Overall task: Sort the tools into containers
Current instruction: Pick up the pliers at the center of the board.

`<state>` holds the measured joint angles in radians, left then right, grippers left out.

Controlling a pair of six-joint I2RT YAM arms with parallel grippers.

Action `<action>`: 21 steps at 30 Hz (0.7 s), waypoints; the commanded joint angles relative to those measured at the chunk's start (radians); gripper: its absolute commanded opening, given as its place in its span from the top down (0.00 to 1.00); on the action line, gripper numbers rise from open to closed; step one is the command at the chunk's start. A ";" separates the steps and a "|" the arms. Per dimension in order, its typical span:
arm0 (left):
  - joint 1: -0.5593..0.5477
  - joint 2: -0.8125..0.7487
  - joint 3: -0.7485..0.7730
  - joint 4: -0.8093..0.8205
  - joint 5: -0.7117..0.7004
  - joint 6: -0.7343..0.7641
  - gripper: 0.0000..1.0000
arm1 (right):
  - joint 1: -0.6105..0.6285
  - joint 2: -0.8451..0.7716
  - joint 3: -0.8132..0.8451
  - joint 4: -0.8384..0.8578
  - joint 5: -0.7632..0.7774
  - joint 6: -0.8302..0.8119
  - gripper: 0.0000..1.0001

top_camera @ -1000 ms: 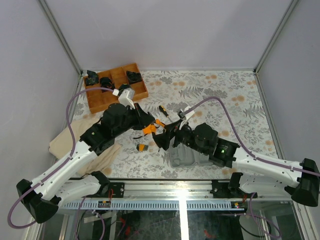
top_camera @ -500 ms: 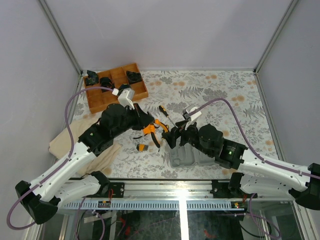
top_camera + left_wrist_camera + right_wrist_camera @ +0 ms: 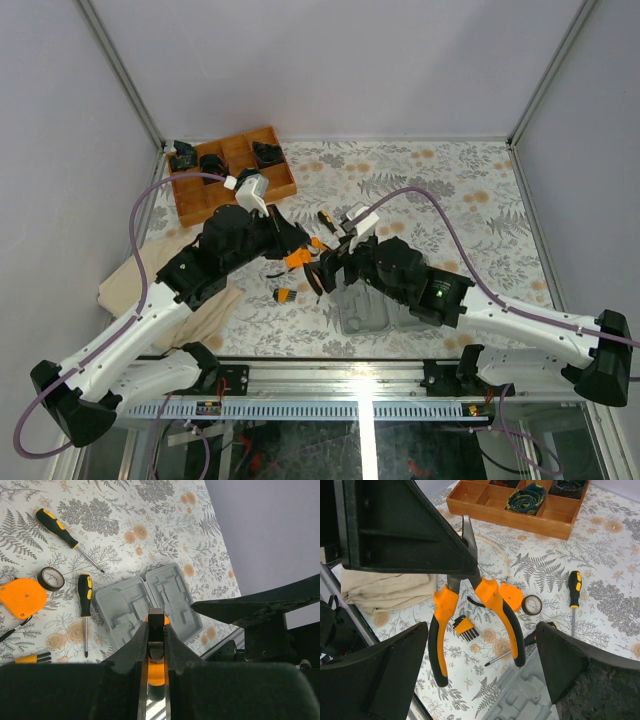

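My left gripper [image 3: 291,246] is shut on the head of the orange-handled pliers [image 3: 445,611], and their spread handles hang above the table. In the left wrist view the pliers [image 3: 156,674] sit clamped between the fingers. My right gripper [image 3: 481,636] is open. The pliers' handles show between its fingers, touching neither. The grey case [image 3: 372,312] lies open below. On the cloth lie two screwdrivers [image 3: 57,525] [image 3: 85,592], an orange tape measure [image 3: 20,596], a black ring [image 3: 51,578] and a yellow-black bit set [image 3: 465,627].
A wooden divided tray [image 3: 232,172] with black parts stands at the back left. A folded beige cloth [image 3: 130,290] lies at the left under my left arm. The table's near edge and rail run just past the case.
My right gripper has opened wider and swung left, closer to the pliers' handles. The left arm and the pliers have stayed put.
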<state>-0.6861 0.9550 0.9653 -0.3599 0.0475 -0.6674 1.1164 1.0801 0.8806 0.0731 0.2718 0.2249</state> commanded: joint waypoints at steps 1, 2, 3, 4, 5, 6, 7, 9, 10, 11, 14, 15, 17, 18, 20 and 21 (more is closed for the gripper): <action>0.005 -0.021 0.036 0.049 0.027 -0.031 1.00 | 0.003 0.043 0.082 0.052 -0.015 0.028 0.05; 0.006 -0.020 0.036 0.045 0.028 -0.034 1.00 | 0.001 0.056 0.090 0.052 -0.026 0.030 0.05; 0.005 -0.020 0.038 0.043 0.030 -0.035 1.00 | -0.002 0.068 0.096 0.053 -0.040 0.036 0.05; 0.005 -0.019 0.039 0.040 0.034 -0.035 1.00 | -0.006 0.079 0.103 0.053 -0.052 0.038 0.04; 0.004 -0.022 0.039 0.038 0.035 -0.035 1.00 | -0.013 0.091 0.108 0.053 -0.062 0.042 0.04; 0.005 -0.026 0.037 0.038 0.035 -0.035 1.00 | -0.021 0.101 0.114 0.051 -0.071 0.046 0.04; 0.006 -0.029 0.033 0.041 0.035 -0.037 1.00 | -0.030 0.109 0.116 0.052 -0.081 0.055 0.04; 0.005 -0.035 0.028 0.047 0.039 -0.038 1.00 | -0.053 0.122 0.116 0.055 -0.108 0.070 0.04; 0.005 -0.037 0.027 0.047 0.040 -0.038 1.00 | -0.067 0.127 0.112 0.062 -0.128 0.077 0.04; 0.005 -0.038 0.026 0.047 0.041 -0.038 1.00 | -0.080 0.132 0.107 0.070 -0.145 0.085 0.04; 0.005 -0.035 0.021 0.047 0.044 -0.042 1.00 | -0.104 0.146 0.106 0.090 -0.193 0.099 0.04; 0.006 -0.033 0.021 0.048 0.049 -0.044 1.00 | -0.106 0.152 0.109 0.090 -0.202 0.100 0.04; 0.005 -0.028 0.021 0.049 0.056 -0.044 1.00 | -0.108 0.169 0.118 0.087 -0.214 0.101 0.04; 0.006 -0.027 0.021 0.050 0.058 -0.044 1.00 | -0.107 0.177 0.120 0.089 -0.218 0.103 0.05; 0.005 -0.024 0.023 0.050 0.058 -0.044 1.00 | -0.108 0.193 0.123 0.096 -0.224 0.109 0.05; 0.005 -0.025 0.024 0.050 0.058 -0.044 1.00 | -0.107 0.200 0.122 0.100 -0.223 0.114 0.05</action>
<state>-0.6842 0.9447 0.9653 -0.3626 0.0776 -0.6884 1.0168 1.2552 0.9527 0.1192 0.0795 0.3191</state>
